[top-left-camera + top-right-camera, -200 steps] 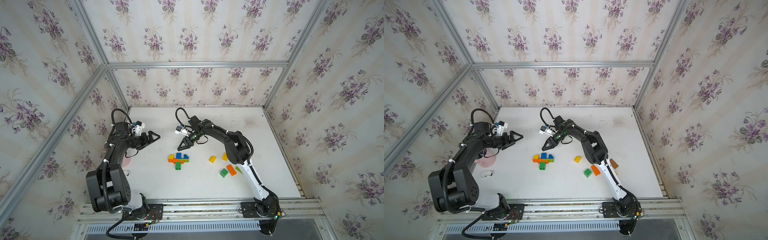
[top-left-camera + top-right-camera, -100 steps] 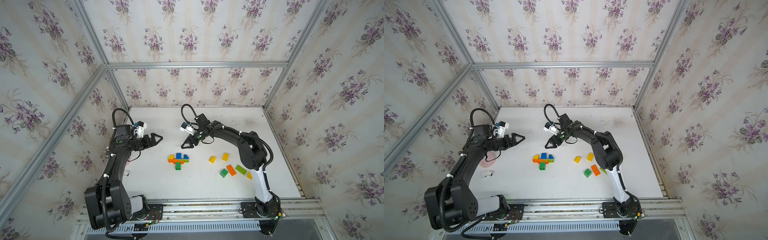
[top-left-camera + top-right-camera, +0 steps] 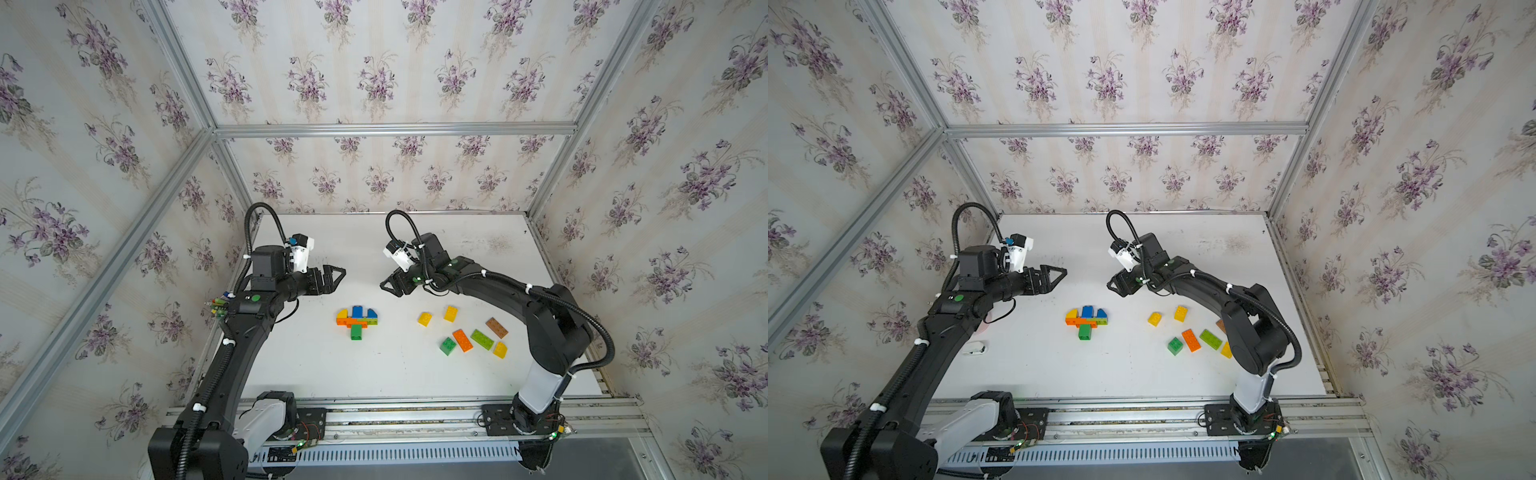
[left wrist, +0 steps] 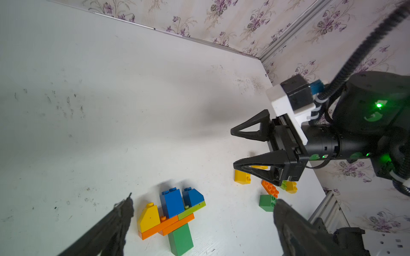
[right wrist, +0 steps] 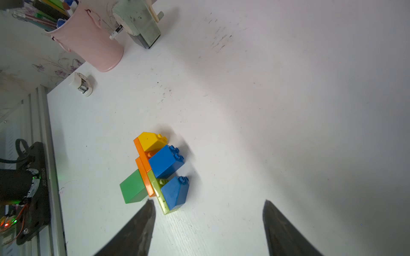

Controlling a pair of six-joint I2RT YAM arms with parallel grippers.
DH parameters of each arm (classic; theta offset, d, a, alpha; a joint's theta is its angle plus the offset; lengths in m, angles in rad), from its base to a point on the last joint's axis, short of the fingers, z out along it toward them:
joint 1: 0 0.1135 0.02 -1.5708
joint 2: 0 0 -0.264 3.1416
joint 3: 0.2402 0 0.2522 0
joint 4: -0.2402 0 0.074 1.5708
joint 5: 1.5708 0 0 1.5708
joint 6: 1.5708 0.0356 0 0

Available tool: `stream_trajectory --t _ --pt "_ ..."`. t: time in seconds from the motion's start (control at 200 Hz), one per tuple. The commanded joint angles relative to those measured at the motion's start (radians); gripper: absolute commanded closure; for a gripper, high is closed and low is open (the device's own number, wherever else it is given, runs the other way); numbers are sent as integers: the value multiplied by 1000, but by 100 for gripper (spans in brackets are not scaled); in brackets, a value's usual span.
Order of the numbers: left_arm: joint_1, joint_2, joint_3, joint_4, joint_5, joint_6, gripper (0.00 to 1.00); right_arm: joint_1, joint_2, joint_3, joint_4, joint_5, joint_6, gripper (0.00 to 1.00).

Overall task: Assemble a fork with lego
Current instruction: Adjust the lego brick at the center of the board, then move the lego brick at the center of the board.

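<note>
Top views: the partial fork [image 3: 356,321] lies flat at bench [image 3: 332,365] centre: three prongs on an orange-and-lime crossbar, one green handle brick. Seven loose bricks [image 3: 462,340] lie at its 3 o'clock. Left gripper [image 3: 337,276] at 11 o'clock and right gripper [image 3: 385,286] at 1 o'clock both hover spread and empty.

Left wrist: left fingers [image 4: 124,212] wide; the handle [image 4: 180,240] appears short.

Right wrist: right fingers [image 5: 142,223] apart, holding nothing. Judged remaining: handle extension.

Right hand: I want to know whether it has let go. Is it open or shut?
Open. The right hand has its jaws spread with nothing between them, above the table, apart from the lego fork.
</note>
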State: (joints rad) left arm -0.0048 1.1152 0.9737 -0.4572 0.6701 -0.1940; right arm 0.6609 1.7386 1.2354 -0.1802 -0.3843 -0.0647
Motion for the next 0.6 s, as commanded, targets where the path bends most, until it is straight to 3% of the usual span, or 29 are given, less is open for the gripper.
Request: stream_trajectory --t 0.0,0.055,0.1,0.23,0.38,0.595 --pt "-8 86 77 -109 96 -17 0 0 -82 -68 57 73 36 24" --pt "-25 116 83 -129 112 -21 0 0 -129 -112 70 93 44 24" --pt "-48 105 67 -115 58 -43 0 0 -167 -145 77 110 51 23" --pt "-93 14 -74 119 85 -142 0 -1 -265 -218 75 180 68 20" --pt "-146 78 -62 65 136 -147 0 -3 -355 -282 35 289 105 16" --pt "-254 184 -26 42 93 -118 0 -34 -458 -382 -36 453 205 10"
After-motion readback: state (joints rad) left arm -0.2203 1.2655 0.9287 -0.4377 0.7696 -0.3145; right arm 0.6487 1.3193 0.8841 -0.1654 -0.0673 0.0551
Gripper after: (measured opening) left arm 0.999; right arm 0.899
